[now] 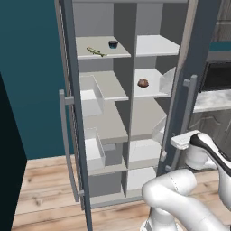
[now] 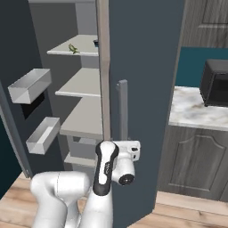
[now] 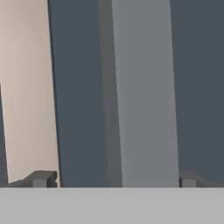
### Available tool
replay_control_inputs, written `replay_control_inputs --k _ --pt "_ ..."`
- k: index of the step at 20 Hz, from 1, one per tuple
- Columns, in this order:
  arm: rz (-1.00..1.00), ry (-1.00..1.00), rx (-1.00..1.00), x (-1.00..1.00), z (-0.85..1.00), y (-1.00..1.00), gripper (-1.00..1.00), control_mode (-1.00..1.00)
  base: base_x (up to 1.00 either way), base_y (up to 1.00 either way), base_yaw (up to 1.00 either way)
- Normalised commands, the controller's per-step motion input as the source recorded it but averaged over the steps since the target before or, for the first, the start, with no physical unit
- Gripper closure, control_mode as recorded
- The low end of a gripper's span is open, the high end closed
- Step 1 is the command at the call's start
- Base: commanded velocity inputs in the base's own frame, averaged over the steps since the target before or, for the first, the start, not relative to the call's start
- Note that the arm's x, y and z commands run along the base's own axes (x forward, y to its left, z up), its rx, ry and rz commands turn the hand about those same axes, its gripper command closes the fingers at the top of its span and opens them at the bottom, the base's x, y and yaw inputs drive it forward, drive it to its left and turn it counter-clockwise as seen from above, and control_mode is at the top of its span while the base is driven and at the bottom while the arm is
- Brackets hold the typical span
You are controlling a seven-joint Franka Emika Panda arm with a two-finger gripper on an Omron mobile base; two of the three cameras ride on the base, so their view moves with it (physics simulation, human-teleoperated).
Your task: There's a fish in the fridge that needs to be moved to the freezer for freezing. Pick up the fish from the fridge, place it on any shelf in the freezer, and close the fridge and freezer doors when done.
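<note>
Against the smooth slate-grey door (image 3: 78, 87), gripper (image 3: 113, 179) spread wide, straddling the flat pale bar handle (image 3: 144, 87), grasping nothing.

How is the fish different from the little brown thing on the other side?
The fish is long, thin and greenish; the brown thing is a round lump. The fish lies on the top left shelf; the brown thing sits on the right shelf, one level lower. The fish has a dark bowl near it; the brown thing is alone. Both are small and rest on light grey shelves.
</note>
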Motion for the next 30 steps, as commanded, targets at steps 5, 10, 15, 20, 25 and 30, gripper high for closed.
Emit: replay_control_inputs --k 5,10,15,20,25,30 --pt "-0.02 0.10 0.00 0.22 0.32 0.86 -1.00 -1.00 0.00 0.00 0.00" --pt "0.02 0.22 -0.01 0.18 0.06 1.00 -1.00 -1.00 0.00 0.00 0.00" --pt "0.03 0.13 0.00 0.23 0.05 1.00 -1.00 -1.00 0.00 0.00 0.00" --pt "0.07 0.20 0.00 0.58 0.06 1.00 -1.00 -1.00 0.00 0.00 0.00" --pt "0.17 0.10 0.00 0.47 -0.17 1.00 -1.00 -1.00 0.00 0.00 0.00" --pt "0.13 0.00 0.04 0.49 0.00 1.00 -1.00 -1.00 0.00 0.00 0.00"
